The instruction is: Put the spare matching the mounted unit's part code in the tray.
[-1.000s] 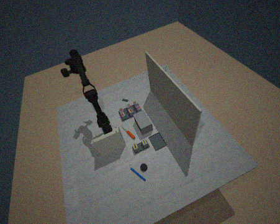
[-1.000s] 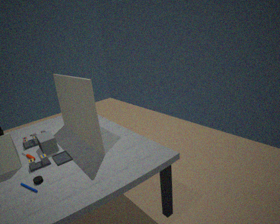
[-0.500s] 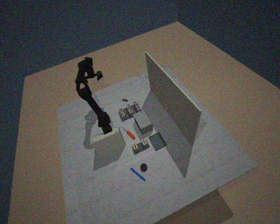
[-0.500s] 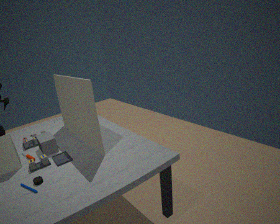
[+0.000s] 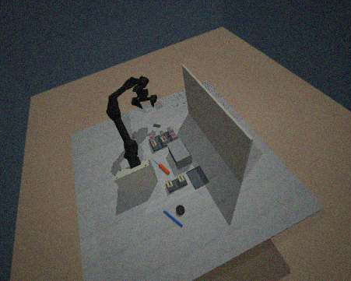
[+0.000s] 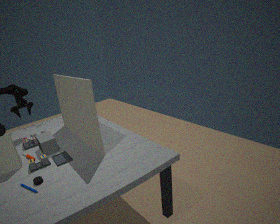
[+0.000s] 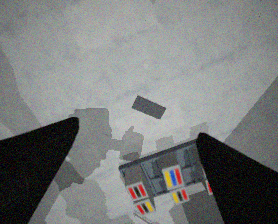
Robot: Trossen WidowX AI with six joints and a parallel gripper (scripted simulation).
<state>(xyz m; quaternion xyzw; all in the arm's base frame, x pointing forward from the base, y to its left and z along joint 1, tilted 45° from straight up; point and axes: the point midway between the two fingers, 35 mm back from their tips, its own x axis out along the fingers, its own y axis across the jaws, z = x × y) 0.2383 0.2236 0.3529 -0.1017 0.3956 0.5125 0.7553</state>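
Your gripper (image 5: 144, 102) hangs high above the grey table (image 5: 104, 230), jaws spread wide with nothing between them. In the top view it sits at about 11 o'clock from the cluster of parts, with open air all around it. At 3 o'clock from the cluster a tall grey panel (image 5: 215, 136) stands upright and runs diagonally across the table, walling off that side. The arm's base (image 5: 132, 160) stands at 9 o'clock from the cluster, beside a pale box (image 5: 135, 184).

In the wrist view you look down between the two dark fingers. At 5 o'clock lies a rack of spares (image 7: 165, 182): dark grey blocks with small coloured stripe labels. One shows yellow, blue and red bars, one shows red bars, others show black and yellow or yellow and red. The right finger hides the rack's right edge. A small dark flat plate (image 7: 148, 107) lies alone at 12 o'clock from the rack, well apart from it.

In the top view a plain grey mounted unit (image 5: 179, 152) stands just beside that rack; its back is not visible. At 6 o'clock from it lie a second pair of spares with yellow labels (image 5: 176, 183) and the dark tray (image 5: 198, 177) touching or just beside them. An orange-handled screwdriver (image 5: 161, 167) lies just left of the grey unit; a blue pen (image 5: 173, 218) and a black disc (image 5: 180, 209) lie nearer the table's front edge.
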